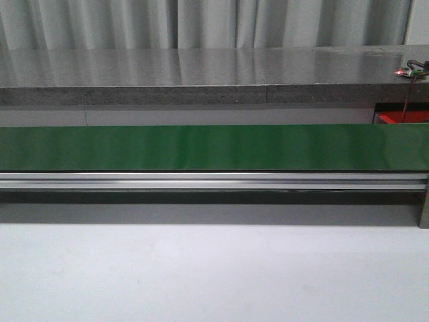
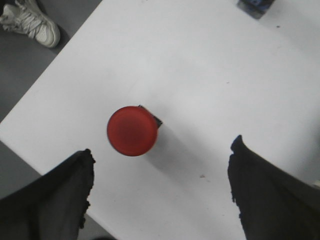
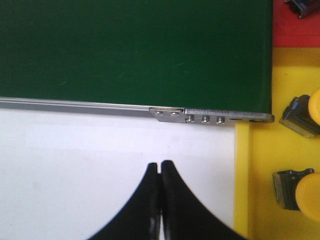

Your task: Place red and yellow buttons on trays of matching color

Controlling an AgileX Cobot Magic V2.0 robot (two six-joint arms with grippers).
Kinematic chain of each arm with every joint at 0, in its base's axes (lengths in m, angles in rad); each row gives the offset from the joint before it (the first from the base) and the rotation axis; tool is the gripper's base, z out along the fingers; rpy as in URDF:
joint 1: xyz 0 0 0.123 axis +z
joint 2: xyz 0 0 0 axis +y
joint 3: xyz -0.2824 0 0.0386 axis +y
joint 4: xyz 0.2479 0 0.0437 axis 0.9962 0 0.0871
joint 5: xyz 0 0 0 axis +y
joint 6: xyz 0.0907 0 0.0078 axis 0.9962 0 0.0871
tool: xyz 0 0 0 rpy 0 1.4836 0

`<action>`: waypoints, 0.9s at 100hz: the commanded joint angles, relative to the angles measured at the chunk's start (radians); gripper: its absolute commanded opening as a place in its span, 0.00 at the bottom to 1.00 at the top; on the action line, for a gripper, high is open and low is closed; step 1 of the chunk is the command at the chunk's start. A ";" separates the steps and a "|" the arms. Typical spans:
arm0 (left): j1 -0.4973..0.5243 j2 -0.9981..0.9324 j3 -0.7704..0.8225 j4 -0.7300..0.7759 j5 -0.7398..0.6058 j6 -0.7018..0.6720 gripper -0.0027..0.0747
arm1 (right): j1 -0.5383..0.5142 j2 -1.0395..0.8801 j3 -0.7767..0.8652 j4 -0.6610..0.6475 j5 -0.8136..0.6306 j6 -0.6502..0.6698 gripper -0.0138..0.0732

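Observation:
A red button (image 2: 132,130) with a dark base stands on the white table near its edge, in the left wrist view. My left gripper (image 2: 161,150) hangs open above the table, the button just beyond its fingertips and nearer one finger (image 2: 75,175). My right gripper (image 3: 160,165) is shut and empty over the white table beside the yellow tray (image 3: 260,175). Two yellow buttons (image 3: 302,116) (image 3: 300,192) lie on that tray. A strip of the red tray (image 3: 295,30) shows past it, and in the front view the red tray (image 1: 401,117) peeks behind the belt. Neither gripper shows in the front view.
A green conveyor belt (image 1: 214,147) with an aluminium rail (image 1: 201,181) runs across the table, with a grey counter (image 1: 201,74) behind it. The belt's end bracket (image 3: 212,117) sits by the yellow tray. A dark object (image 2: 256,6) lies on the table; a shoe (image 2: 32,22) is on the floor.

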 commanded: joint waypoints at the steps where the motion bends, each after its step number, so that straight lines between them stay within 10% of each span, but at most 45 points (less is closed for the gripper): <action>1: 0.038 -0.009 -0.026 -0.012 -0.021 -0.011 0.74 | 0.003 -0.019 -0.024 0.014 -0.031 -0.011 0.07; 66: 0.059 0.144 -0.027 -0.029 -0.152 -0.010 0.73 | 0.003 -0.019 -0.024 0.014 -0.029 -0.011 0.07; 90: 0.059 0.156 -0.027 -0.029 -0.183 -0.010 0.30 | 0.003 -0.019 -0.024 0.014 -0.029 -0.011 0.07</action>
